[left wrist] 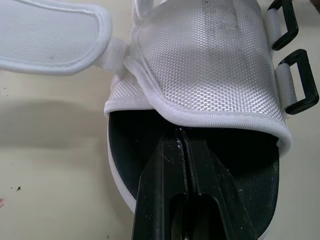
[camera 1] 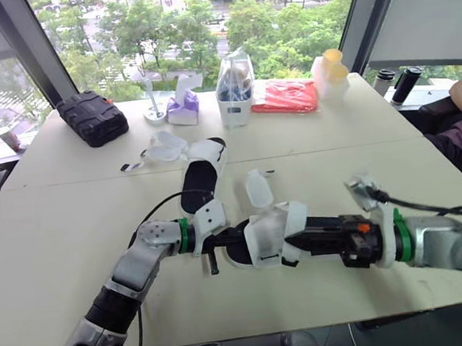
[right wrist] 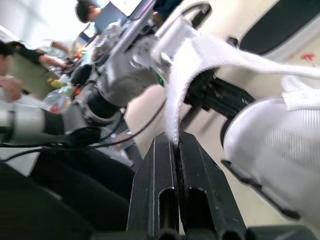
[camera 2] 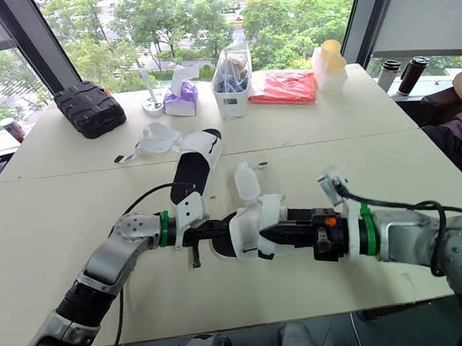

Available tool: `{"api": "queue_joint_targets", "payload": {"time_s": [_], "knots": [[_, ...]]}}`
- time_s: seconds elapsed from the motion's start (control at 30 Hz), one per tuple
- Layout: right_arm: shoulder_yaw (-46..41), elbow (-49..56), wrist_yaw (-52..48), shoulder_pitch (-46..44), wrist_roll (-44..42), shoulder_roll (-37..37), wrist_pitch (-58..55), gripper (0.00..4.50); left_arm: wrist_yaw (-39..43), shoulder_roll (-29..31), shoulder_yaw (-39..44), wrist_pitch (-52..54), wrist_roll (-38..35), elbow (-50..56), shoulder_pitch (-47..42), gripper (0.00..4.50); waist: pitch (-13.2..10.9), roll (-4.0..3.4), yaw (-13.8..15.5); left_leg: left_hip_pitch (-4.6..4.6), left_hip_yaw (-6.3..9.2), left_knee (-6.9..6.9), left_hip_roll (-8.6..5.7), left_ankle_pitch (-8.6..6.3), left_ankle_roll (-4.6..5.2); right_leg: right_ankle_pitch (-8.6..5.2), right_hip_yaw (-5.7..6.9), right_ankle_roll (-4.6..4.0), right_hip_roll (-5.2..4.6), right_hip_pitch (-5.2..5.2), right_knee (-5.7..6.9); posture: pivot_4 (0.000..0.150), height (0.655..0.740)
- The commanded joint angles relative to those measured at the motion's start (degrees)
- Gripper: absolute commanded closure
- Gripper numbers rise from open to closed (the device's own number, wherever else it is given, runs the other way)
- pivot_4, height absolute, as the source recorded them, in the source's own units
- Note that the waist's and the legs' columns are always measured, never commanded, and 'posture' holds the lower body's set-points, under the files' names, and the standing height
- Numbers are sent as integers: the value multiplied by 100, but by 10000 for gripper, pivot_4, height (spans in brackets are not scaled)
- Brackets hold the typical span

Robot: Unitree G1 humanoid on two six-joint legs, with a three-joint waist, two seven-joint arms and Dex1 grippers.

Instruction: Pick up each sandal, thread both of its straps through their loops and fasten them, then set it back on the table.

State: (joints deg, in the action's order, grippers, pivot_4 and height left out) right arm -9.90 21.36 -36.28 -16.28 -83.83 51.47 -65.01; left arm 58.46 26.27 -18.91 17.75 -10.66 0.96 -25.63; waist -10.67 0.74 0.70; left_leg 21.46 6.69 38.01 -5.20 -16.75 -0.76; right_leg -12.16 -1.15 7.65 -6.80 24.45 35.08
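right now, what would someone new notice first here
Both claws meet on a white sandal at the near middle of the table. The right claw pinches a strap, and the left claw reaches under its upper. A second sandal lies just behind, straps undone.

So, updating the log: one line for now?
left gripper: shut, tips in near sandal | right gripper: shut on strap | far sandal: on table, unfastened

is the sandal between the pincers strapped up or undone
Undone: on the near sandal the black loops sit empty, and a strap sticks up loose.
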Motion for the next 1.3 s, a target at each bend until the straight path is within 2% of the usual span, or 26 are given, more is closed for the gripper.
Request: {"api": "queue_joint_targets", "payload": {"time_s": [0.03,0.27,0.43,0.73,1.07,1.3], "knots": [[291,-749,-438,-756,285,126,-301,44781,-19,-50,46,-111,27,42,-88,45000,0,0,1,0,-4,1,0,0,0,0,-3,0,-1,0,-1,1500,7400],[1250,-1679,-1420,-1603,1532,-93,-421,44781,-115,-77,71,-109,62,111,-21,45000,0,0,-1,4,-2,0,-1,-2,3,1,-1,0,-1,7,0,1500,7400],[1263,-2151,-1719,-1948,1651,-336,-826,44781,-241,-52,92,-68,46,256,97,45000,0,0,0,5,-1,0,-2,-2,3,1,-2,0,-1,7,1,1500,7400],[1705,-2032,-2467,-1740,2913,-141,-273,44781,-362,-34,110,-18,12,358,165,45000,1,-1,-1,5,0,0,-4,-2,3,1,-1,0,-2,9,1,1500,7400],[1862,-2049,-3213,-1704,3422,51,-232,44781,-374,-81,90,-10,-6,295,117,45000,1,-1,6,6,0,0,-5,-2,2,1,-1,0,-2,8,0,1500,7400],[2268,-1856,-3253,-1614,4278,-56,550,44781,-396,-121,107,-16,2,262,109,45000,1,-1,5,6,-1,0,-5,-3,1,1,-1,0,-3,8,0,1500,7400]]}}
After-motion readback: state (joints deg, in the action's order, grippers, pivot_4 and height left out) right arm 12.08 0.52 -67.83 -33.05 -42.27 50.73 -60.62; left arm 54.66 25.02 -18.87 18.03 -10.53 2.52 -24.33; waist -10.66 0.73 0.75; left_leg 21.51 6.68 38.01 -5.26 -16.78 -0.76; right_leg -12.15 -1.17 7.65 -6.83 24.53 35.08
